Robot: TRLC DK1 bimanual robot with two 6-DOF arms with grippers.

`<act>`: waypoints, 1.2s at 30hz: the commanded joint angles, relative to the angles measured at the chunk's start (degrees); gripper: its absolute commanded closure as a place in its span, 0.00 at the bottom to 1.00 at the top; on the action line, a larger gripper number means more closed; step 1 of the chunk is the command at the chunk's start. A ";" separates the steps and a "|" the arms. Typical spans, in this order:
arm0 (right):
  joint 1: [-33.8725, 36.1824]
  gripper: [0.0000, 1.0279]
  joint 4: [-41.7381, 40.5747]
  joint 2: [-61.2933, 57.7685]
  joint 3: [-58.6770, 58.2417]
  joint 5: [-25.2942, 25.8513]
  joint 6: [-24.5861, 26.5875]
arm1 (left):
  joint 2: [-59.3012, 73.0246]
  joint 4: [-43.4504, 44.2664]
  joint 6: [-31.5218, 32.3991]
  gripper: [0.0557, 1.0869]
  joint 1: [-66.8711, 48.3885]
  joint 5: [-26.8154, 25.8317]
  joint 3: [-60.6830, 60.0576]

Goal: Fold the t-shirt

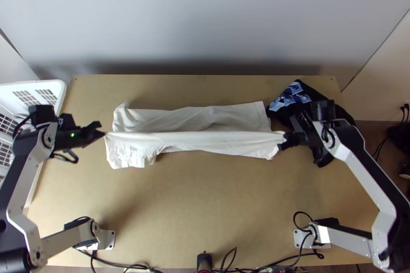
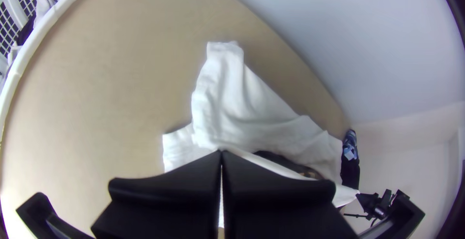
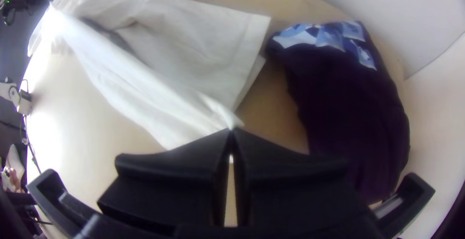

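In the top view, the white T-shirt point(image 1: 205, 142) lies across the middle of the light wooden table point(image 1: 215, 191), its front part drawn into a taut band between the two grippers. The left gripper point(image 1: 103, 133) pinches the band's left end, near the white basket point(image 1: 60, 87) at the table's left side. The right gripper point(image 1: 282, 144) nips the other end, just beside the dark garment point(image 1: 307, 88) with a blue and white patch. Behind the band, a flatter part of the shirt rests on the wood; its far edge runs roughly along the table's far edge, with a strip of tabletop between them and the wall point(image 1: 205, 22) beyond. A broad stretch of bare wood reaches from the shirt to the near edge, giving the most room; the right side is tighter.

In the left wrist view, the left gripper point(image 2: 221, 152) has its fingers pressed together on the cloth. Bare wood separates the basket's curved rim from the shirt's wrinkled end, and the band runs off to the right gripper.

In the right wrist view, the right gripper point(image 3: 232, 131) grips a gathered corner, fingertips together. A narrow wedge of wood parts the shirt's straight hem from the dark garment.
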State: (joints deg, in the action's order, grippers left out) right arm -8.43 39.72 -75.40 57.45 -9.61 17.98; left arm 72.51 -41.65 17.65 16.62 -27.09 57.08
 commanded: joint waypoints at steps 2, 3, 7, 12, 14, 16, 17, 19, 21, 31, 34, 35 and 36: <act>0.08 0.97 -3.51 -8.36 5.65 0.29 -0.84 | 8.96 4.21 2.21 0.97 -4.41 1.78 6.29; -0.10 0.97 -3.87 -9.33 6.18 0.29 -1.01 | 9.67 4.65 2.30 0.97 -4.67 1.87 6.82; -0.54 0.97 -5.45 -12.32 7.76 0.38 -1.28 | 12.74 5.17 2.21 0.97 -5.28 2.22 8.84; -0.63 0.97 -7.64 -16.10 8.82 0.73 -1.37 | 16.08 6.84 2.04 0.97 -5.46 3.01 9.98; -0.63 0.97 -8.88 -17.50 9.17 0.82 -1.45 | 17.58 7.55 2.04 0.97 -5.46 3.36 10.33; -0.80 0.97 -9.84 -19.09 9.70 0.82 -1.63 | 19.42 8.69 2.04 0.97 -5.64 4.42 10.60; -0.98 0.97 -10.37 -19.79 9.96 0.82 -1.72 | 20.39 9.48 2.04 0.97 -5.81 5.12 10.51; -1.15 0.97 -11.25 -21.72 10.84 0.90 -2.16 | 22.59 11.33 2.13 0.97 -6.16 6.88 10.51; -1.51 0.97 -11.78 -23.75 11.98 0.90 -2.33 | 24.78 12.73 2.21 0.97 -6.43 8.11 10.86; -3.35 0.97 -14.85 -31.48 14.80 0.99 -3.30 | 30.76 16.42 3.27 0.97 -9.68 9.69 12.09; -3.44 0.36 -14.94 -31.66 14.97 2.49 -3.56 | 30.59 16.42 3.80 0.97 -10.56 9.78 11.91; -3.44 0.16 -14.85 -31.04 14.88 2.93 -3.65 | 30.15 16.42 4.15 0.97 -10.73 9.69 11.74; -3.44 0.08 -14.41 -30.25 14.88 3.37 -3.56 | 29.53 16.42 4.50 0.97 -10.91 9.69 11.48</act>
State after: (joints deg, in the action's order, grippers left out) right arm -11.27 25.67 -104.92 71.66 -8.10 14.79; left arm 101.67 -25.98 20.99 7.46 -17.69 68.84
